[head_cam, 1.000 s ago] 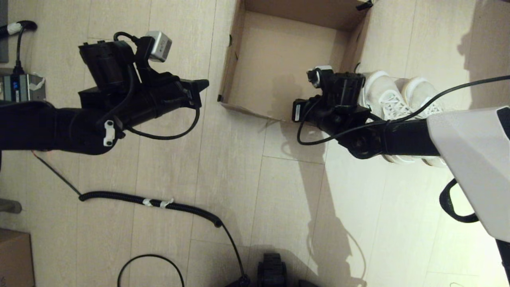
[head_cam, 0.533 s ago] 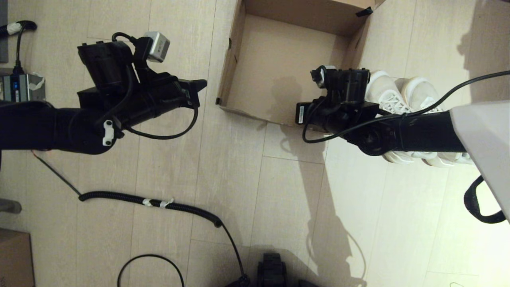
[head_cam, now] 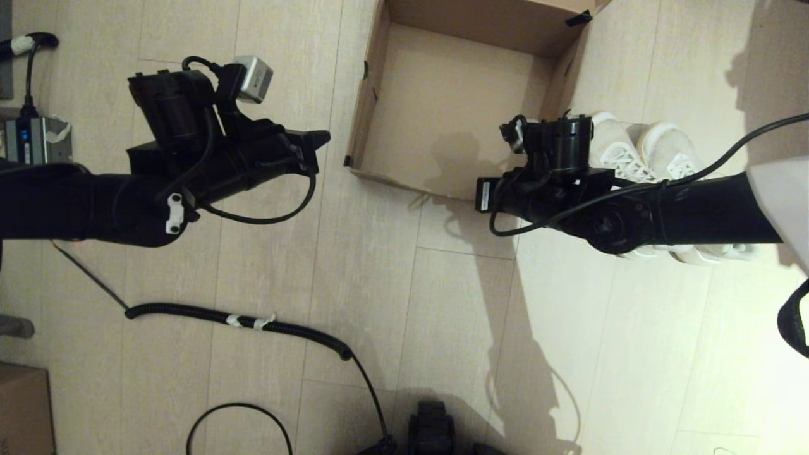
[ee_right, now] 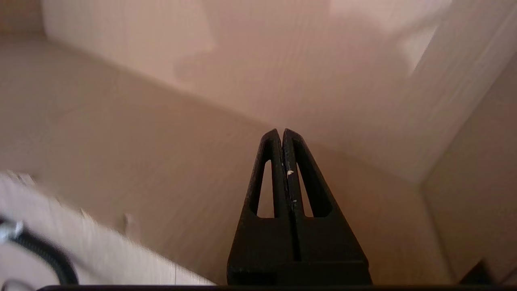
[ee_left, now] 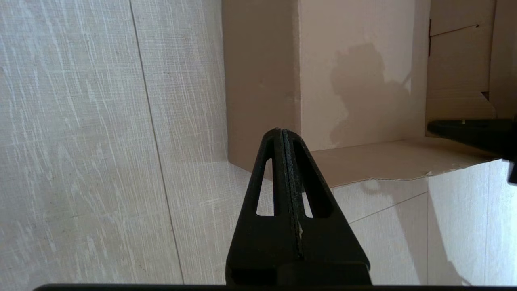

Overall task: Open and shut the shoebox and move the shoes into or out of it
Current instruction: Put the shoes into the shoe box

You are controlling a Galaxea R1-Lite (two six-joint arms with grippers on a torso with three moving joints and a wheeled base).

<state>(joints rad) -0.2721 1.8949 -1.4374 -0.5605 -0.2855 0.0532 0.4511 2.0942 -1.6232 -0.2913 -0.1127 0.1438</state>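
Shifted toward 4 o'clock: right hand (ee_right: pixel 282 135), fingers pressed together, empty, above near wall of shoebox (head_cam: pixel 442 107) at 12 o'clock. Shoebox open, bare inside. Shoes (head_cam: pixel 644 155) on floor at 2 o'clock, just beside box, partly under right arm. Best next: swing over shoes, spread fingers, descend squarely. Left hand (ee_left: pixel 284 135) closed, hovering at 10 o'clock.

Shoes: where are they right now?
In the head view the shoes sit side by side on the floor, outside the open shoebox on its right, partly hidden under the right arm.
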